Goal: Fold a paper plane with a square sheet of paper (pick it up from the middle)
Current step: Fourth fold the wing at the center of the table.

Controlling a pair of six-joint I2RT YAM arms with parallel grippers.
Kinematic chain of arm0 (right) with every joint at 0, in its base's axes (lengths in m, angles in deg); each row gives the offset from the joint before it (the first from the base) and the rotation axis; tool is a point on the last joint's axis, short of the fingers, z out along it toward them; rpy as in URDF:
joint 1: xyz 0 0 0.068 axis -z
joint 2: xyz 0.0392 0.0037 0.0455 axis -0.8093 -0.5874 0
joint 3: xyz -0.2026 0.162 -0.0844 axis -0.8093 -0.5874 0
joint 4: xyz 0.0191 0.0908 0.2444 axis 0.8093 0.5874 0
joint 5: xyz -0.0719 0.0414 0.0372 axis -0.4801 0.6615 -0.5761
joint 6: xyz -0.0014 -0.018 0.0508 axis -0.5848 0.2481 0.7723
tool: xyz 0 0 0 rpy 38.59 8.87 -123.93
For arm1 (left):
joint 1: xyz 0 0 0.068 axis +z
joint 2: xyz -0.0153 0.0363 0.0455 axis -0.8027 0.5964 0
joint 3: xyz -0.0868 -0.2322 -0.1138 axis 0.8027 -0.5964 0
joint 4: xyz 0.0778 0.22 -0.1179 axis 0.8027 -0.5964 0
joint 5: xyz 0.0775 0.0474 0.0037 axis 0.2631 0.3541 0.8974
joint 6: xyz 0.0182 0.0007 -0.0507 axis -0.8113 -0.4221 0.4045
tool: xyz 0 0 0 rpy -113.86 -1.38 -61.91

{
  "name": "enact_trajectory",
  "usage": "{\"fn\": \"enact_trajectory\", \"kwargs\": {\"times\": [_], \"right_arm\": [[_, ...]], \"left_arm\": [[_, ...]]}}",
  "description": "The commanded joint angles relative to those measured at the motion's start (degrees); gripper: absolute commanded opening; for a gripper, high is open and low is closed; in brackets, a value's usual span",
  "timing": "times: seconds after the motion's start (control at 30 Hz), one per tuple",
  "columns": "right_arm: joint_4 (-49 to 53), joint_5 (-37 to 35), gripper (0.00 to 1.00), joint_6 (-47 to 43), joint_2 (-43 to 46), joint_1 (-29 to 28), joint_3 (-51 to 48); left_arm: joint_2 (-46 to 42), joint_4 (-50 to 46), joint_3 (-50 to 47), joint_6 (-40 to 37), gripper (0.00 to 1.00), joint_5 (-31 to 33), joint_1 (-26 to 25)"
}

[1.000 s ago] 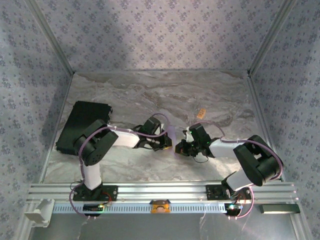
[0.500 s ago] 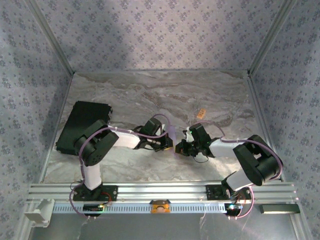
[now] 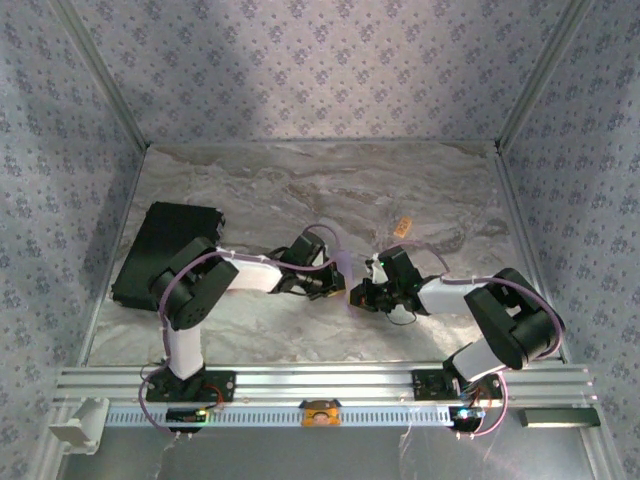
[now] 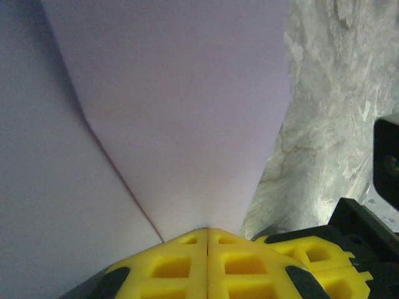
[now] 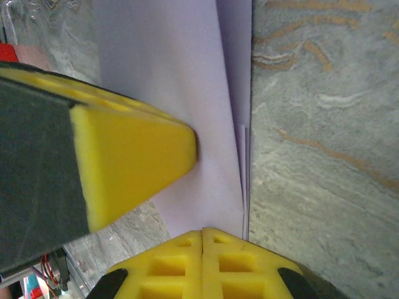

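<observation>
1. Top external: just below the centre of the frame, the two arms meet over the marble counter (image 3: 300, 190). The left fingers (image 3: 333, 284) and right fingers (image 3: 360, 296) both sit at a narrow strip of folded lavender paper (image 3: 346, 268) standing edge-on between them. Their state is too small to read here. A black pad (image 3: 165, 250) lies at the left, and a small tan block (image 3: 403, 227) lies to the upper right of the arms.
2. Left wrist: at bottom centre the left fingers (image 4: 187, 246) are pressed together, clamped on the paper's (image 4: 174, 112) lower tip. The paper fans upward across the upper left, with a diagonal crease running through it. The right fingers (image 4: 312, 252) sit just beside them at the lower right, with the counter (image 4: 330, 112) behind.
3. Right wrist: at the bottom edge the right fingers (image 5: 184, 246) are closed on the paper (image 5: 168, 75), where stacked layer edges show. One of the left fingers (image 5: 131, 162) enters from the left, its tip touching the paper's face.
   - The paper looks thin, light and limp, and would likely crumple or slide under a careless pinch.
   - The layered crease near the middle seems the stiffest place to hold.
</observation>
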Motion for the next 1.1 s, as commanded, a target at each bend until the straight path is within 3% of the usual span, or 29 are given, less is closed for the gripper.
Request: {"fn": "enact_trajectory", "kwargs": {"times": [0.0,0.4,0.73,1.07], "right_arm": [[8.77,-4.50,0.00,-1.14,-2.86,-0.06,-3.17],[9.51,-4.44,0.00,-1.78,-2.27,0.54,-3.20],[10.49,-4.20,0.00,-2.61,-1.99,1.01,-2.78],[10.80,-4.37,0.00,-2.73,-1.52,1.42,-3.07]], "left_arm": [[1.56,-4.11,0.65,0.34,0.06,5.19,2.54],[0.46,-2.88,2.51,-1.73,0.07,2.52,5.19],[-6.98,-5.17,1.19,-8.40,0.10,3.72,1.78],[0.57,-2.36,4.64,-9.06,0.09,-0.83,2.61]]}}
